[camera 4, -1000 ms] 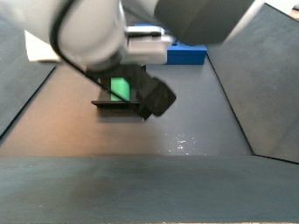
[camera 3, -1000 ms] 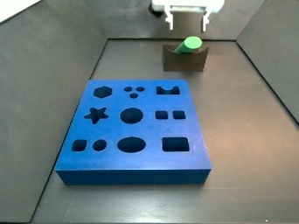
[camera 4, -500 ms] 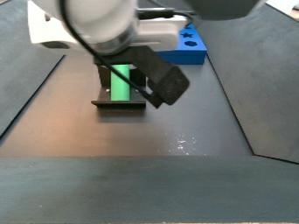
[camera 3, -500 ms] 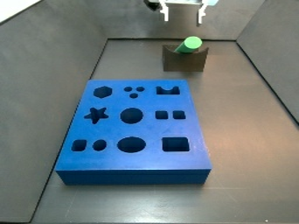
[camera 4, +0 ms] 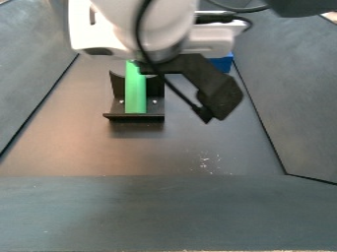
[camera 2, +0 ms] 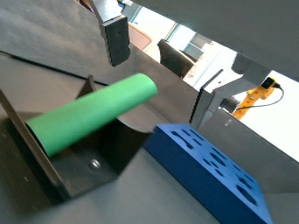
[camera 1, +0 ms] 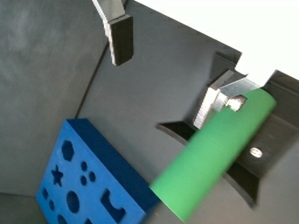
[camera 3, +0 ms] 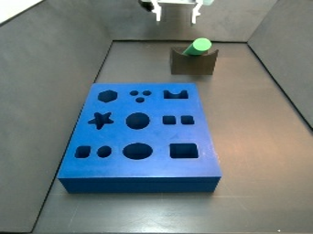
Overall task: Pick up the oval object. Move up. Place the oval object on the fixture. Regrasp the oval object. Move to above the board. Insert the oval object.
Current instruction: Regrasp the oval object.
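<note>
Below the end effector (camera 3: 173, 11), the green rod (camera 1: 214, 156) lay in the notch of the fixture (camera 3: 193, 62), one rounded end sticking out past the block in both wrist views. The end effector hung high above it, near the upper edge of a side view, with its fingers (camera 1: 121, 38) spread wide and nothing between them. The board (camera 3: 142, 138) sat on the floor off to the side of the end effector, well apart from the fixture, its holes all unfilled.

The step in hand looked to be the regrasp. To do it well, the end effector would need to come straight down over the rod with the fingers astride it, one on each long flank, and close squarely on the rod (camera 2: 89, 111) rather than near a rounded end, where it could squirt out. The fingers should stop short of the fixture's walls (camera 2: 84, 164). A centred, level hold would matter later, since the oval hole allows little slack for a tilted rod.
</note>
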Motion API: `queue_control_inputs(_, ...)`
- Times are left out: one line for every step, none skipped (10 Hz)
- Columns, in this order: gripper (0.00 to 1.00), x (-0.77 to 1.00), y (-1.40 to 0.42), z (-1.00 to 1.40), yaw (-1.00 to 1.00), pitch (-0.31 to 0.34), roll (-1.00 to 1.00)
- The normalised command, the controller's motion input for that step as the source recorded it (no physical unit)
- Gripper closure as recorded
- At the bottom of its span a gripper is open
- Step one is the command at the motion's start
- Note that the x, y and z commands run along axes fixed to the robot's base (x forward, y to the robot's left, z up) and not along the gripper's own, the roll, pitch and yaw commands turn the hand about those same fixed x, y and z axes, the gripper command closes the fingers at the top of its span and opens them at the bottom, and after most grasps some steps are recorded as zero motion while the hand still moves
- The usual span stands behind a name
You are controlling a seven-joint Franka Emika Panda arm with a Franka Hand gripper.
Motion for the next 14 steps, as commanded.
queue_control_inputs(0.0, -0.98, -0.03, 0.02, 0.05, -0.142, 0.09)
queue_control_inputs(0.0, -0.86, -0.03, 0.02, 0.07, -0.142, 0.1)
queue_control_inputs(0.0, -0.41, -1.0, -0.22, -0.92, -0.016, 1.0)
queue_control_inputs(0.0, -0.33, -1.0, -0.22, -0.92, -0.019, 1.0)
queue_control_inputs(0.0, -0.24, -1.0, -0.16, -0.91, -0.043, 1.0)
queue_control_inputs(0.0, -0.16, -1.0, -0.14, -0.91, -0.078, 1.0)
queue_control_inputs(0.0, -0.15, -1.0, -0.12, -0.91, -0.101, 1.0)
queue_control_inputs(0.0, -0.14, -1.0, -0.1, -0.91, -0.116, 1.0)
queue_control_inputs(0.0, -0.1, -0.67, -0.03, -0.91, -0.154, 1.0)
queue_control_inputs(0.0, -0.08, -0.53, -0.01, -0.91, -0.168, 1.0)
queue_control_inputs(0.0, -0.06, -0.26, 0.0, -0.91, -0.193, 1.0)
queue_control_inputs(0.0, -0.05, -0.07, 0.0, -0.91, -0.209, 1.0)
queue_control_inputs(0.0, -0.04, -0.03, 0.0, -0.92, -0.228, 1.0)
queue_control_inputs(0.0, -0.04, -0.04, 0.0, -0.92, -0.236, 1.0)
